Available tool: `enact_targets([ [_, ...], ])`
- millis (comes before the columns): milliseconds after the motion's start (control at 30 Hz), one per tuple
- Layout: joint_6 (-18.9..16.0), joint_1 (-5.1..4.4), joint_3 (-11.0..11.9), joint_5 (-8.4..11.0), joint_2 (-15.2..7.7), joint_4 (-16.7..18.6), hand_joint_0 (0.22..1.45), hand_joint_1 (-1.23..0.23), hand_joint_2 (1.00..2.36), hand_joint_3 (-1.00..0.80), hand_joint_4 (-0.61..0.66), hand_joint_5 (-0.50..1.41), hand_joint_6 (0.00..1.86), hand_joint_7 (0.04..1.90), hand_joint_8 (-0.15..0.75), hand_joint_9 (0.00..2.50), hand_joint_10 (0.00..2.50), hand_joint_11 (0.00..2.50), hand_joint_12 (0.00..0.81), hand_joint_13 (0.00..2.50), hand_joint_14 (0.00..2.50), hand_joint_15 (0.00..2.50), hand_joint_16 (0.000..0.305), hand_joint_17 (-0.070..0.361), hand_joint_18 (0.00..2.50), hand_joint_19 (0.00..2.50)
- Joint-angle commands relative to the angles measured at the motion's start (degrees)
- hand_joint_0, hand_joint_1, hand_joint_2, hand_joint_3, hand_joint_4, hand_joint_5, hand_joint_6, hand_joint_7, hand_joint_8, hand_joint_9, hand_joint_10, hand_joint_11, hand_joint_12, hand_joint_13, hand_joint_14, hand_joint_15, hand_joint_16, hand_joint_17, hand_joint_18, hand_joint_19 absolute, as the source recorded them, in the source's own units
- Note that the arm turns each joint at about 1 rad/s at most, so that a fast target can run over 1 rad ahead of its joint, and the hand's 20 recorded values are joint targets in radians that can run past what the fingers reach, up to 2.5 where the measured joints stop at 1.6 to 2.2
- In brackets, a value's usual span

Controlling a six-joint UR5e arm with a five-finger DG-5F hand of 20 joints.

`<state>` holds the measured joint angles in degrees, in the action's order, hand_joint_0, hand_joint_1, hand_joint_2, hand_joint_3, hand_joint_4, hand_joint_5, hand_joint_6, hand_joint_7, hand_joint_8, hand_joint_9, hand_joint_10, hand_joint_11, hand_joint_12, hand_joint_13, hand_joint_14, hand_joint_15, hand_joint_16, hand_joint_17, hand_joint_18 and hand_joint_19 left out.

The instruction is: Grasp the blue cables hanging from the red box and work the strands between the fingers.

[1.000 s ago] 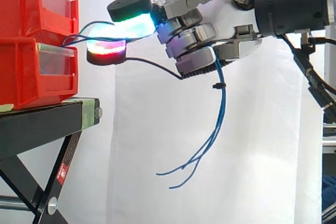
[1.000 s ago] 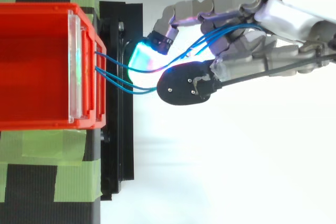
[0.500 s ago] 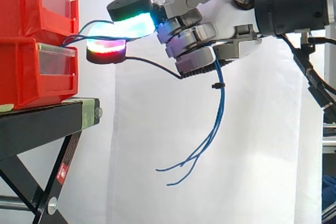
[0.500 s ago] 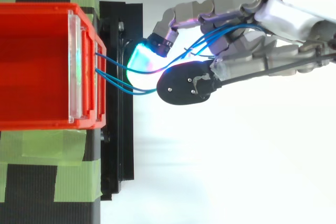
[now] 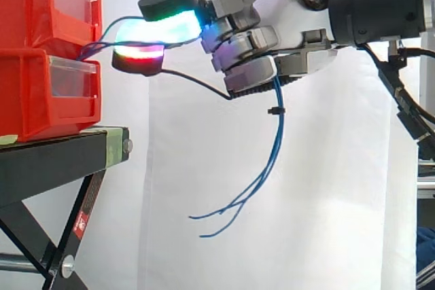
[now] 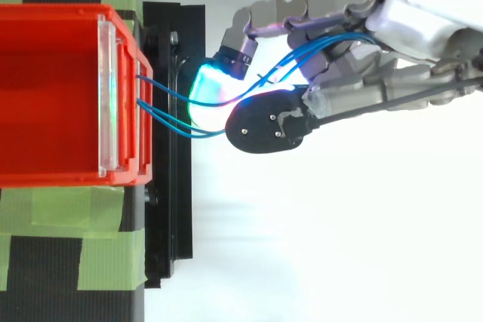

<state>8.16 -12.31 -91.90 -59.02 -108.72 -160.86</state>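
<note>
Pinching the blue cables (image 5: 277,134) between its glowing pads (image 5: 160,32), the hand (image 5: 292,25) held them near the red box (image 5: 27,100), loose ends dangling.

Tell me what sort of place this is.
Probably a robotics lab test bench: stacked red plastic bins on a black metal stand, a plain white curtain behind, and a robot hand pinching thin blue cables.

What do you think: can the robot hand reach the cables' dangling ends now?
Probably not at once: the robot hand is curled round the blue cables higher up; their ends hang free below it.
</note>
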Motion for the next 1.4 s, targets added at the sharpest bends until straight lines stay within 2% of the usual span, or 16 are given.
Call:
enact_targets([
  [0,-1.7,-0.17,0.0,-0.49,0.0,0.3,0.75,-0.69,1.4,-0.15,0.44,0.63,0.02,1.12,0.362,0.82,2.5,2.3,0.407,1.0,2.5,1.46,0.058,0.131,1.4,1.48],
  [33,-2.4,-0.17,0.1,-0.66,0.0,0.3,0.77,-0.7,1.31,-0.14,0.44,0.6,0.02,1.11,0.362,0.82,2.5,2.3,0.407,1.0,2.5,1.46,0.058,0.131,1.4,1.48],
  [67,-2.5,-0.17,0.1,-0.75,0.0,0.3,0.89,-0.73,1.01,-0.08,0.41,0.53,0.02,1.1,0.362,0.82,2.5,2.3,0.407,1.0,2.5,1.46,0.058,0.131,1.4,1.48],
  [133,-2.8,-0.17,0.1,-0.75,0.0,0.3,1.01,-0.75,1.02,-0.23,0.3,0.47,0.02,1.1,0.362,0.82,2.5,2.3,0.407,1.0,2.5,1.46,0.058,0.131,1.4,1.48],
  [200,-2.8,-0.17,0.1,-0.92,0.0,0.3,1.24,-0.74,1.02,-0.4,0.25,0.49,0.02,1.07,0.362,0.82,2.5,2.3,0.407,1.0,2.5,1.46,0.058,0.131,1.4,1.48],
  [300,-2.8,-0.25,0.1,-1.45,0.0,0.4,1.33,-0.72,1.02,-0.41,0.27,0.59,0.02,1.03,0.362,0.82,2.5,2.3,0.407,1.0,2.5,1.46,0.058,0.131,1.4,1.48],
  [433,-2.8,-0.25,0.1,-1.72,0.0,0.4,1.37,-0.71,1.02,-0.33,0.3,0.67,0.02,0.97,0.362,0.82,2.5,2.3,0.407,1.0,2.5,1.46,0.058,0.131,1.4,1.48],
  [500,-2.8,-0.25,0.1,-1.72,0.0,0.4,1.29,-0.72,1.02,-0.14,0.37,0.68,0.02,0.99,0.362,0.82,2.5,2.3,0.407,1.0,2.5,1.46,0.058,0.131,1.4,1.48],
  [567,-2.8,-0.25,0.0,-1.72,0.0,0.4,1.2,-0.72,1.01,-0.03,0.37,0.66,0.02,1.02,0.362,0.82,2.5,2.3,0.407,1.0,2.5,1.46,0.058,0.131,1.4,1.48],
  [667,-2.8,-0.17,0.1,-1.72,0.0,0.4,1.06,-0.71,1.0,0.01,0.35,0.58,0.02,1.1,0.362,0.82,2.5,2.3,0.407,1.0,2.5,1.46,0.058,0.131,1.4,1.48],
  [733,-2.8,-0.17,0.1,-1.89,0.0,0.3,0.96,-0.72,1.0,-0.08,0.37,0.54,0.02,1.13,0.362,0.82,2.5,2.3,0.407,1.0,2.5,1.46,0.058,0.131,1.4,1.48],
  [767,-2.9,-0.25,0.1,-1.89,0.0,0.3,0.89,-0.7,1.01,-0.22,0.36,0.51,0.02,1.15,0.362,0.82,2.5,2.3,0.407,1.0,2.5,1.46,0.058,0.131,1.4,1.48],
  [833,-2.9,-0.25,0.0,-1.89,0.0,0.2,0.85,-0.67,1.01,-0.3,0.35,0.49,0.02,1.16,0.362,0.82,2.5,2.3,0.407,1.0,2.5,1.46,0.058,0.131,1.4,1.48],
  [900,-2.9,-0.25,0.1,-1.89,0.0,0.4,0.79,-0.66,1.01,-0.51,0.31,0.43,0.02,1.19,0.362,0.82,2.5,2.3,0.407,1.0,2.5,1.46,0.058,0.131,1.4,1.48],
  [1200,-2.7,-0.25,0.0,-1.8,0.0,0.2,0.73,-0.62,1.0,-0.87,0.31,0.44,0.02,1.25,0.362,0.82,2.5,2.3,0.407,1.0,2.5,1.46,0.058,0.131,1.4,1.48],
  [1367,-2.6,-0.25,0.1,-1.72,0.0,0.2,0.72,-0.6,1.0,-0.96,0.31,0.47,0.02,1.28,0.362,0.82,2.5,2.3,0.407,1.0,2.5,1.46,0.058,0.131,1.4,1.48],
])
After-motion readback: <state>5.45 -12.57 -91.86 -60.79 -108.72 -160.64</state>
